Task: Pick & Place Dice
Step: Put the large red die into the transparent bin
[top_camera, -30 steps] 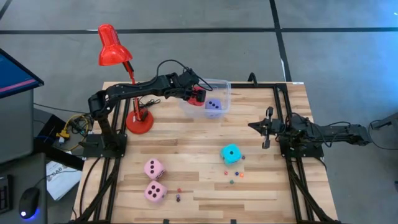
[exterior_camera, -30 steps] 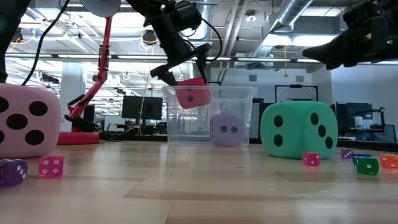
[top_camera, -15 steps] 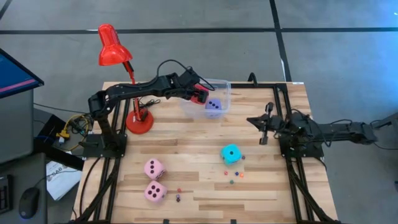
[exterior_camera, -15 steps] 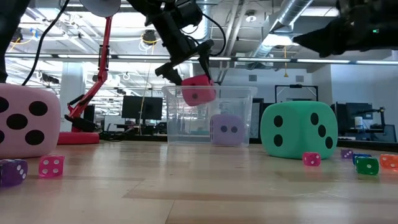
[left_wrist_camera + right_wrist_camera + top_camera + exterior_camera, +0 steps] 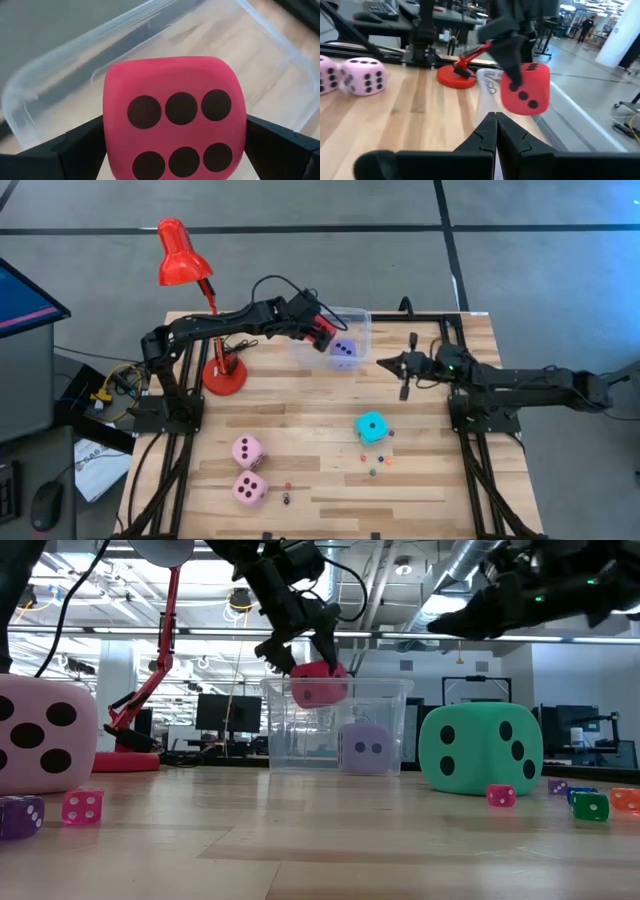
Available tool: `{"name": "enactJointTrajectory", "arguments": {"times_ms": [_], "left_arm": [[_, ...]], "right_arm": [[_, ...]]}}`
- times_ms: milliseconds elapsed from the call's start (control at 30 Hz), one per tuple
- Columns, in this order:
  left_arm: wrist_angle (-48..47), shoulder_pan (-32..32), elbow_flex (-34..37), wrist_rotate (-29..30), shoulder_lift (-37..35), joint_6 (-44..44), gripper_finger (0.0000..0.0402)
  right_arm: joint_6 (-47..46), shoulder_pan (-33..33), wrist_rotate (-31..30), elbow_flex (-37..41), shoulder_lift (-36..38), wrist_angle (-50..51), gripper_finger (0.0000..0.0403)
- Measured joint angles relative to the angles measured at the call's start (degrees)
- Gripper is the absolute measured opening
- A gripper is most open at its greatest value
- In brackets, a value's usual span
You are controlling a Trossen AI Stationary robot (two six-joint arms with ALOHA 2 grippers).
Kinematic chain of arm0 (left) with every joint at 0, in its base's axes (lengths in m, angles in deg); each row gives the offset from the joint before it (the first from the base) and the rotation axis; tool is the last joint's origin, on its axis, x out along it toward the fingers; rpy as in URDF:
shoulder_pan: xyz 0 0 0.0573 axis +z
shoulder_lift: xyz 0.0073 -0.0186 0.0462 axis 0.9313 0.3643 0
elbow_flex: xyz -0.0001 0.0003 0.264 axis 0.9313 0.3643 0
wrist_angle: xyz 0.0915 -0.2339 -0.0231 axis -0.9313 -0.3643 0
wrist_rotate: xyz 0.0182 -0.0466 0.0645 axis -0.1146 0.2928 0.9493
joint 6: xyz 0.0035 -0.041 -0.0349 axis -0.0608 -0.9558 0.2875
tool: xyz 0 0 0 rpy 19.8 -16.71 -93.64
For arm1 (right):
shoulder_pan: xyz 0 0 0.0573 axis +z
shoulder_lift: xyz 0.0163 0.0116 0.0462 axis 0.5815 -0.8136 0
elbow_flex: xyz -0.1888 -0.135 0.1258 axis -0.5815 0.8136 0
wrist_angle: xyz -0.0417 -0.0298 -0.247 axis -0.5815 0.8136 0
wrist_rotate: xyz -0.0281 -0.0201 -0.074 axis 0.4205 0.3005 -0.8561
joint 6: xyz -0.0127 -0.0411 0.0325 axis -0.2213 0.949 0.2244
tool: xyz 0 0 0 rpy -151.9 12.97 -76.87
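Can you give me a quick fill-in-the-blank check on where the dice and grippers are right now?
1. The left gripper holds the ____ die over the clear bin.
2. The die already inside the bin is ____.
3. The right gripper hangs above the table with its fingers ____.
4. The number of pink dice on the table is ____.

Answers: red; lavender; shut; two

Bright, even overhead light w/ soft shadows. In my low view, ceiling lights (image 5: 75, 590) glare. My left wrist view shows the red die (image 5: 172, 117) slightly blurred.
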Motion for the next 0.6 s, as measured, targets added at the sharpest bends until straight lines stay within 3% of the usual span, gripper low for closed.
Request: {"name": "enactJointTrajectory", "arguments": {"times_ms": [300, 600], "left_arm": [[-0.2, 0.0, 0.0, 0.1, -1.7, 20.9, 0.0399], [-0.2, 0.0, 0.0, 0.4, -3.0, 32.5, 0.0400]], "right_arm": [[2.5, -7.8, 1.8, -10.5, -14.4, -0.5, 0.0000], [2.7, -12.8, 1.8, -18.6, -25.6, -3.3, 0.0000]]}}
